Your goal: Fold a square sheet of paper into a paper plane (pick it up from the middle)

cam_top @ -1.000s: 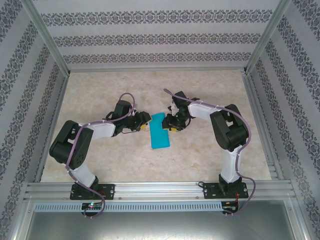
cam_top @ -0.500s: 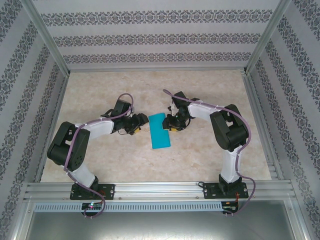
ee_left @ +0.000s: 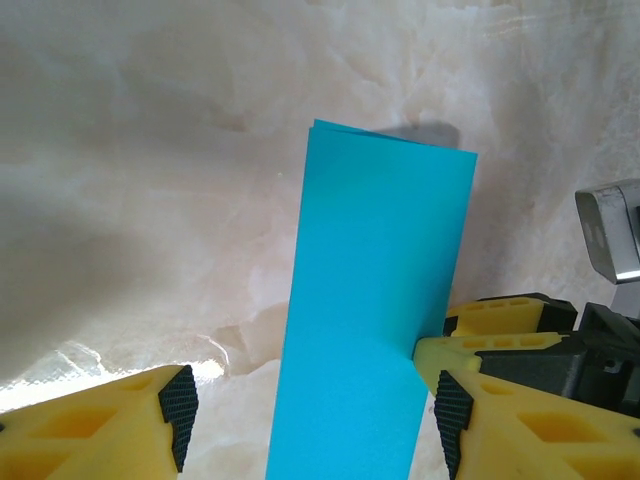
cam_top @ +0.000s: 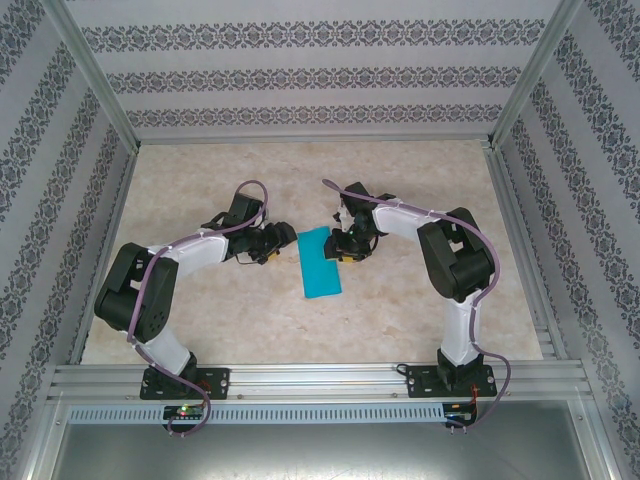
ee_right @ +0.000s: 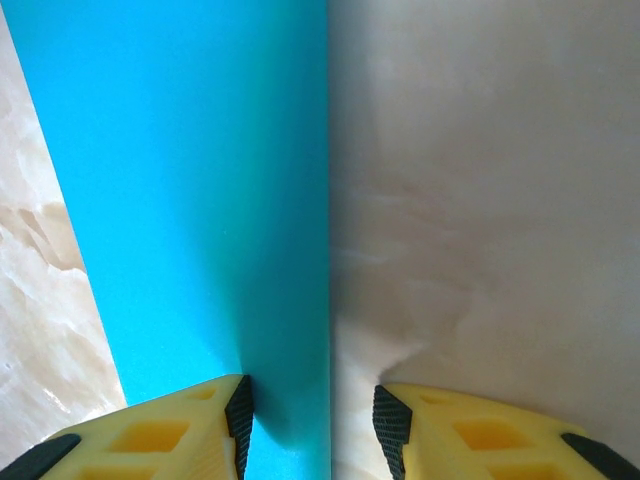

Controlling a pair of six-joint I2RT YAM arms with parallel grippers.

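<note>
teal paper (cam_top: pixel 320 262) separates left claw (ee_left: pixel 315 415) from right claw (ee_right: pixel 315 412).

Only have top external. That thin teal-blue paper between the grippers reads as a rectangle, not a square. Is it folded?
Observer: Yes. In the left wrist view the thin teal-blue paper sheet shows two layered edges at its far end.
Operator: Right gripper clamped on it?
Observer: No. The right gripper is open and straddles the paper's long edge, one pad over paper, the other over the marbled tabletop.
Operator: Left?
Observer: The left gripper is open, with its fingers above the table, off to the left of the paper.
</note>
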